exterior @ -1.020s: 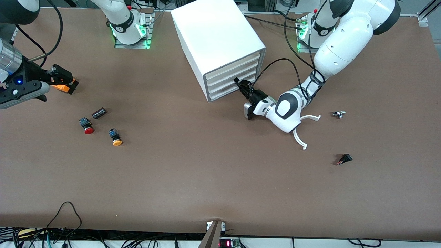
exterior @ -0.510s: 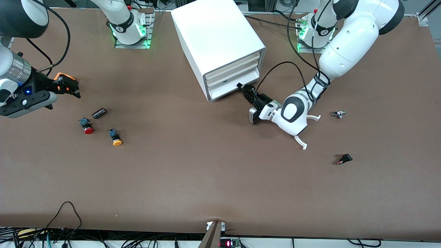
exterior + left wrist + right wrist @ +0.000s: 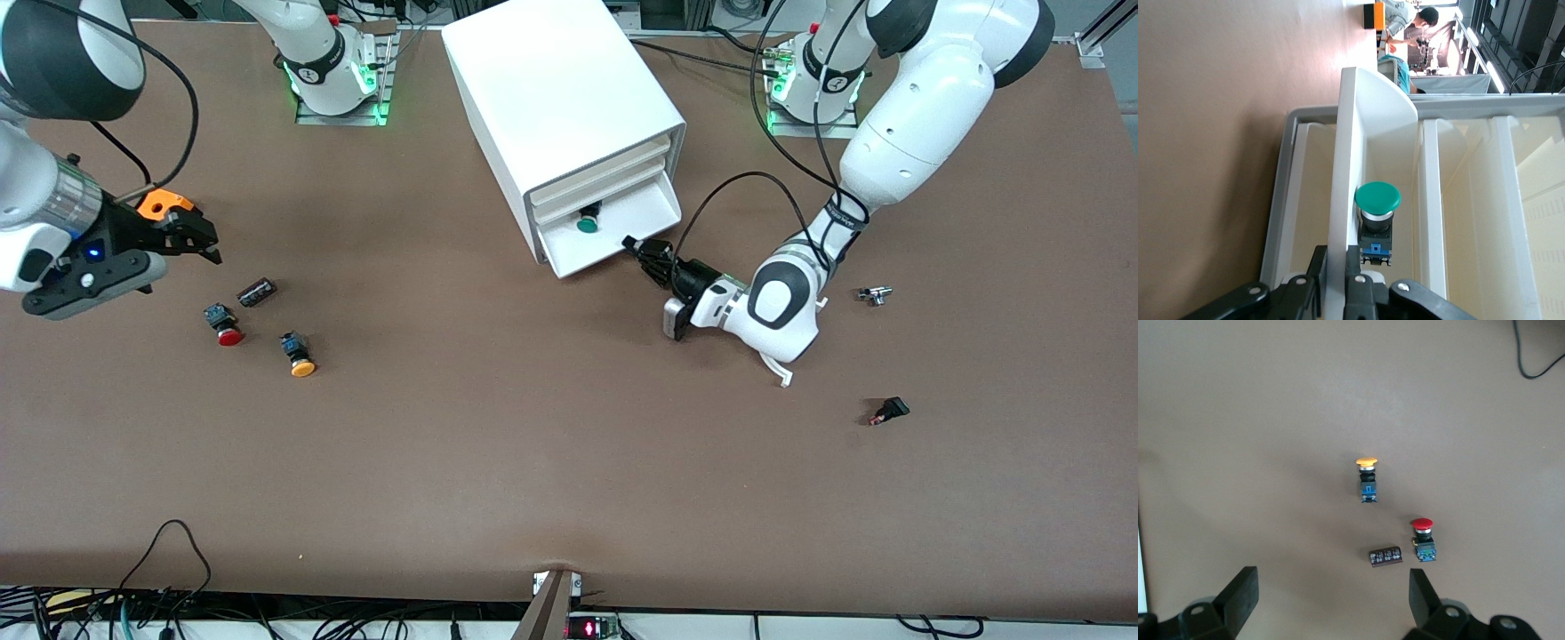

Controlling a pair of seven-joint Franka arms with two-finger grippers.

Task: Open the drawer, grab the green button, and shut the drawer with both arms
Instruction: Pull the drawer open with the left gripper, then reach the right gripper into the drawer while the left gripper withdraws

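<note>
Now the left pincer (image 3: 642, 255), clamped on the front lip of the drawer (image 3: 613, 233), has drawn it well out of the cabinet (image 3: 551, 89) since a moment ago. That uncovers the button (image 3: 587, 222), lying inside the drawer, ready for taking. The right pincer (image 3: 191, 233) hangs released over the worktop (image 3: 498, 427), toward the right arm's end from the cabinet. No writing is readable.

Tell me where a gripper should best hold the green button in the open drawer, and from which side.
Probably from above, fingers closing across the dark body of the button, below its wider round cap. It lies on its side in the drawer, whose open top gives the only free approach. The left gripper clamps the drawer's front wall.
</note>
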